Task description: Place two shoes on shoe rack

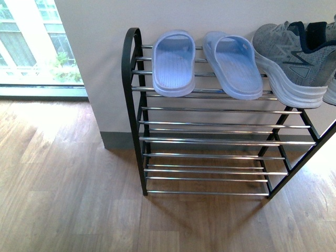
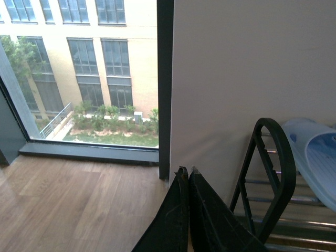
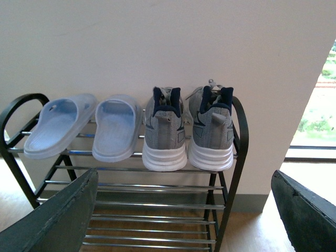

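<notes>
Two grey knit sneakers stand side by side, heels outward, on the top tier of the shoe rack (image 3: 157,185): one sneaker (image 3: 164,132) beside the slippers, the other sneaker (image 3: 212,131) at the rack's end loop. In the front view one sneaker (image 1: 296,60) shows on the rack (image 1: 210,140) at the right edge. My right gripper (image 3: 184,210) is open and empty, back from the rack, its fingers (image 3: 58,218) wide apart. My left gripper (image 2: 186,173) is shut and empty, near the rack's other end loop (image 2: 270,173).
Two light blue slippers (image 1: 173,63) (image 1: 233,63) lie on the top tier beside the sneakers. The two lower tiers hold nothing. A white wall stands behind the rack. A floor-length window (image 1: 31,47) is at the left. The floor is wood.
</notes>
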You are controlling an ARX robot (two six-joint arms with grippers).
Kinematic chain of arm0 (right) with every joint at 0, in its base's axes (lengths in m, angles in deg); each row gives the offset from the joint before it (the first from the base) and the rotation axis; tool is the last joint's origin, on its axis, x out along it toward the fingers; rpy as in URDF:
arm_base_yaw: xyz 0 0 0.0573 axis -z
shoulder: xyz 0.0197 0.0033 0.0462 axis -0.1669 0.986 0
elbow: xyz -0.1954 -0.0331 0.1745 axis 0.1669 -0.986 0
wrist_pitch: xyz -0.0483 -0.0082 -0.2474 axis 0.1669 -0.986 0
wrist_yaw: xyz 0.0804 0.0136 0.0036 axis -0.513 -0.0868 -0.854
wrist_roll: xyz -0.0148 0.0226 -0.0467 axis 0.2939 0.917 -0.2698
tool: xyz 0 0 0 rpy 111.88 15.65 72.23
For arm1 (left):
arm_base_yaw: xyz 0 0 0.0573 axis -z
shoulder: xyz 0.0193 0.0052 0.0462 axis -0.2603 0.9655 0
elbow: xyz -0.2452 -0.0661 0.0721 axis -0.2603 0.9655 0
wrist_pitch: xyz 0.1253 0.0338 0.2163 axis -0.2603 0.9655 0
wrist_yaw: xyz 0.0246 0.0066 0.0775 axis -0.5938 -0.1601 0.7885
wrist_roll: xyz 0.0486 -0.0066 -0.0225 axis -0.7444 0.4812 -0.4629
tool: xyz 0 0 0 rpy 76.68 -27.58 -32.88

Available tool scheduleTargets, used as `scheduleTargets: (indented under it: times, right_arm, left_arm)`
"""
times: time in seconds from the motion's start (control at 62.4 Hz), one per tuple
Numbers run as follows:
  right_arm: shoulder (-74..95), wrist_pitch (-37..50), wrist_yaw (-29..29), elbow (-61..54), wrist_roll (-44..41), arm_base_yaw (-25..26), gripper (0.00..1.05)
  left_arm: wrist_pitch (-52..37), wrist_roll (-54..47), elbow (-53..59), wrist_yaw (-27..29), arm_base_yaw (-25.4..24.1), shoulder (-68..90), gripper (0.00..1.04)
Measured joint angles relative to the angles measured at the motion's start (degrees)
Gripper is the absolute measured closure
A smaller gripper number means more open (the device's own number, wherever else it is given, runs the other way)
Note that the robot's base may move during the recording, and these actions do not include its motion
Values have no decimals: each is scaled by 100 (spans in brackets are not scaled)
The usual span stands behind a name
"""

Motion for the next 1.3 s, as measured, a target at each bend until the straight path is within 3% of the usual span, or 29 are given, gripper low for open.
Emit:
scheduleTargets:
  times: [0.176, 0.224, 0.336, 0.465, 0.785, 1.297]
  right_arm:
    - [0, 0, -2, 0, 0, 0, 9]
    - [0, 0, -2, 0, 0, 0, 9]
    - [0, 0, -2, 0, 0, 0, 9]
    - [0, 0, -2, 0, 0, 0, 9]
    - [0, 0, -2, 0, 0, 0, 9]
    - [0, 0, -2, 0, 0, 0, 9]
  left_arm:
    - [280, 0, 396, -157, -146, -656, 104]
    - [391, -7, 487, -492, -354, -850, 104]
    - [667, -4, 669, -546, -568, -1311, 104]
    - [544, -7, 1001, -579, -570, -1502, 104]
    - [1998, -11, 1130, -586, -573, -3169, 104]
    - [3442, -11, 1130, -586, -573, -4690, 104]
